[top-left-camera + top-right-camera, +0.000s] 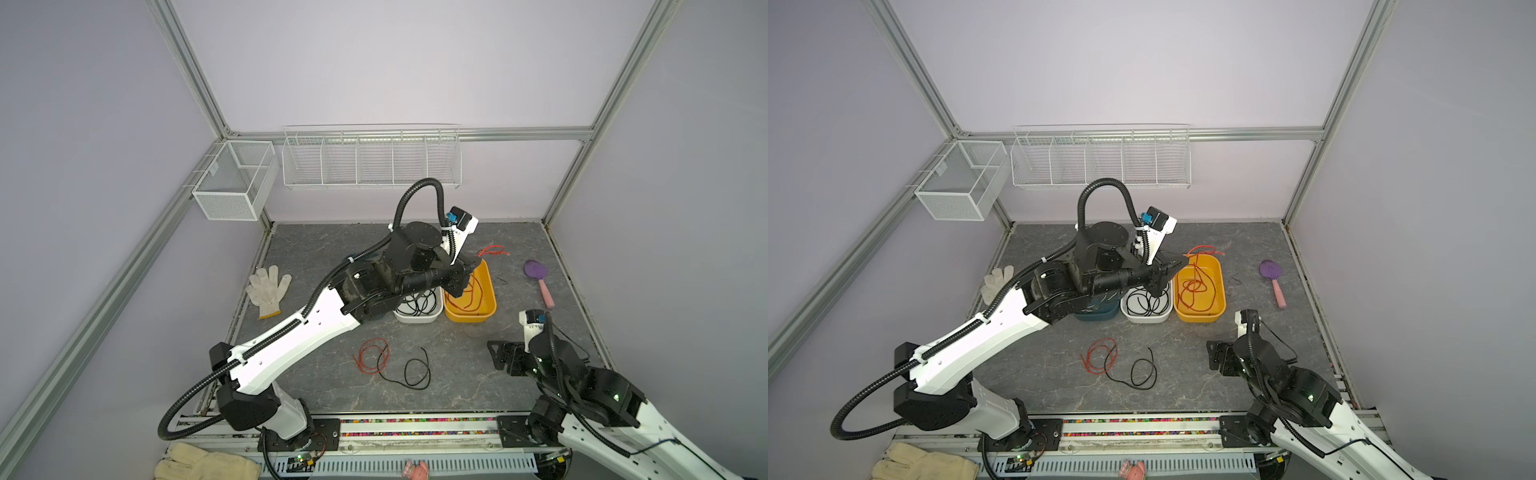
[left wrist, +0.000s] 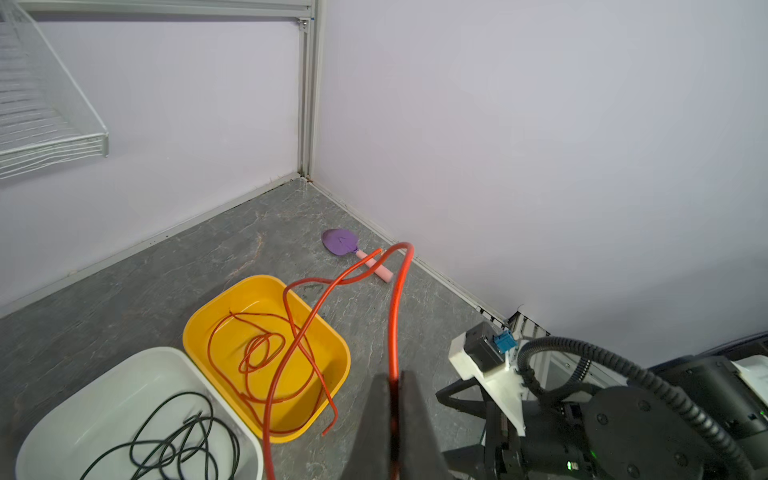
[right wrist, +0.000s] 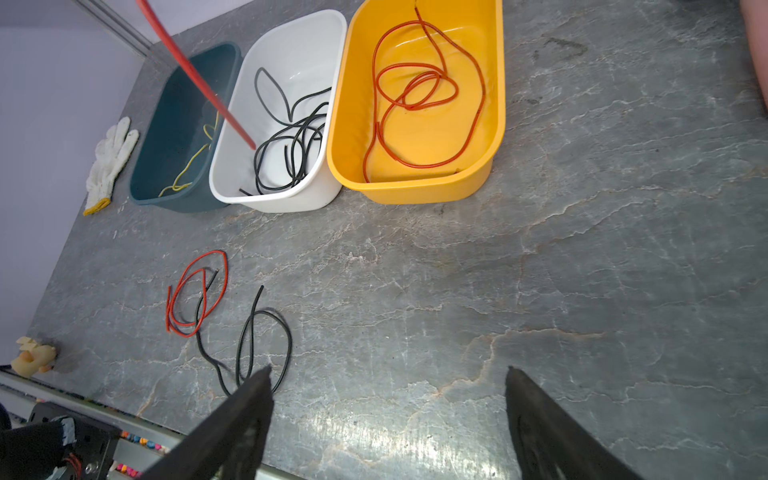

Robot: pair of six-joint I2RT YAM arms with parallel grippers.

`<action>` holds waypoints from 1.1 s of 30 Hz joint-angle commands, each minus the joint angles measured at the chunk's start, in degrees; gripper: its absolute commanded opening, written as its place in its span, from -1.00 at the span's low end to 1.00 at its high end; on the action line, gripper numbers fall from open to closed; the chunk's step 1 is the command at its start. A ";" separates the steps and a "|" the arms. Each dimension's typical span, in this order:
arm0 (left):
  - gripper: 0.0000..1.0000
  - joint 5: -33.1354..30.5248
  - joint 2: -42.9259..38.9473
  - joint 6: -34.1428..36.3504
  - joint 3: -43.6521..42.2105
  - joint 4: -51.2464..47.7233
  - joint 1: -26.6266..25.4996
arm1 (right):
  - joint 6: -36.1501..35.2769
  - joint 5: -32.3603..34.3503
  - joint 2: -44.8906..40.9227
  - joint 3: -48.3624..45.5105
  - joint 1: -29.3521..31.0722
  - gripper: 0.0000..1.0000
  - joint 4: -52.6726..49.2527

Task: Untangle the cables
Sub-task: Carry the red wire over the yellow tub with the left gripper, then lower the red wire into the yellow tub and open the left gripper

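Left fingers (image 2: 374,419) clamp a red cable (image 2: 395,316) over the yellow bin (image 2: 195,330) edge; our right fingers (image 3: 232,428) stand apart, empty. If released now, we fear its trailing end dropping into the white bin (image 2: 104,370), among black cables (image 2: 183,436).

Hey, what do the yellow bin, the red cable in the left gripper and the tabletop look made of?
Yellow bin: likely moulded plastic, glossy, with rounded rim. Red cable in the shut left gripper: probably rubbery-jacketed wire, smooth; it bends in loose curves. Tabletop: grey stone or stone-print sheet, veined, faint sheen; cannot tell which.
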 commanded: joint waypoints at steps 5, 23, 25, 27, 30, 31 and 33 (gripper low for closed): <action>-1.00 6.95 9.61 2.32 11.34 -2.78 2.24 | 4.07 5.29 -5.34 -1.05 -0.02 0.77 -2.67; -1.00 8.88 25.11 0.06 16.58 -3.09 7.60 | 6.16 7.46 -17.02 -2.64 0.21 0.77 -3.39; -1.00 8.53 26.05 -0.19 15.58 -2.76 7.78 | 5.85 7.17 -15.96 -2.39 0.22 0.77 -3.39; -1.00 7.94 26.90 -0.51 14.78 -2.60 7.95 | 5.73 7.03 -14.99 -1.99 0.22 0.76 -3.46; -1.00 8.00 27.97 -0.92 12.92 -1.55 8.38 | 5.33 6.96 -14.19 -1.90 0.21 0.76 -3.29; -1.00 8.02 28.23 -1.08 12.35 -1.24 8.48 | 5.33 6.86 -14.14 -1.90 0.27 0.76 -3.29; -1.00 8.07 28.67 -1.39 11.04 -0.58 8.81 | 5.33 6.86 -14.08 -1.94 0.20 0.76 -3.21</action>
